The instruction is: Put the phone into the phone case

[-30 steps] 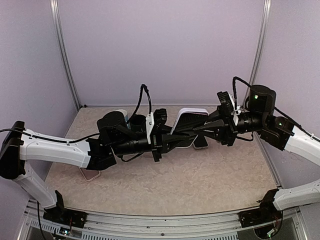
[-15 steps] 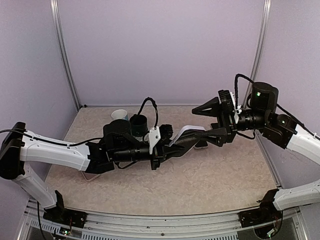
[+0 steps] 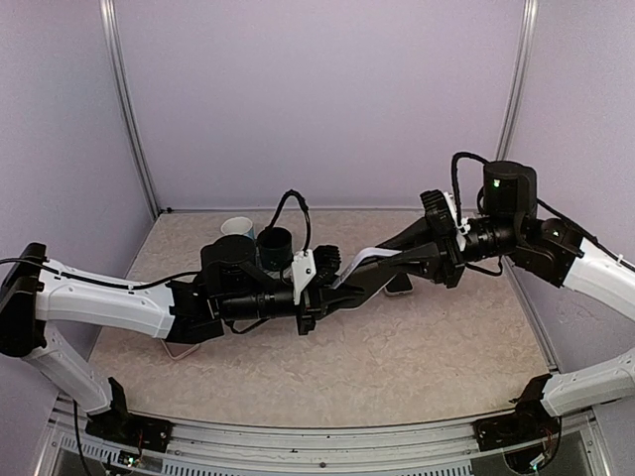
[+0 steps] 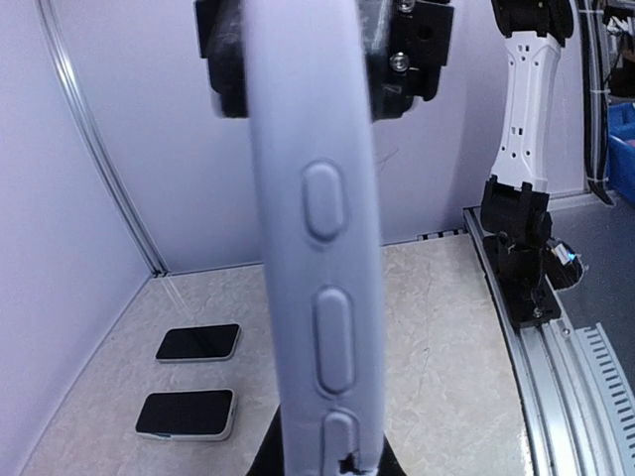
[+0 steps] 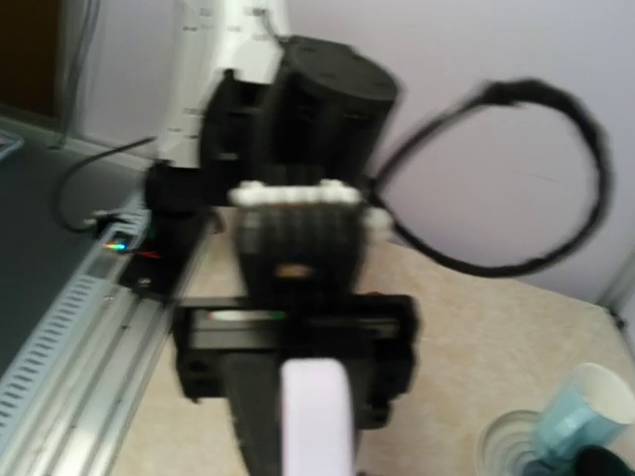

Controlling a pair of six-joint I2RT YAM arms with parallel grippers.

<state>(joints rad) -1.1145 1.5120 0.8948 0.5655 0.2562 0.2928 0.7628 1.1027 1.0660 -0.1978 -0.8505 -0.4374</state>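
Note:
A pale lilac phone case (image 3: 363, 259) hangs in the air between the two arms. In the left wrist view the phone case (image 4: 317, 248) shows edge-on with its side buttons, so I cannot tell if anything is inside. My left gripper (image 3: 332, 284) is shut on its near end. From the other side my right gripper (image 3: 395, 255) is closing round the far end, black fingers (image 4: 226, 59) flanking it. Two dark-screened phones (image 4: 198, 342) (image 4: 186, 414) lie flat on the table. In the right wrist view the phone case (image 5: 316, 416) shows at the bottom.
A pale blue cup (image 3: 238, 228) and a dark cup (image 3: 275, 241) stand behind the left arm; the pale cup (image 5: 580, 412) also shows in the right wrist view. Purple walls close in the beige table (image 3: 397, 357). The right arm's base (image 4: 521, 248) stands on the rail.
The right gripper opened wide, rose, then came down and began closing on the case's far end. The left arm sank a little with the case, tilting it.

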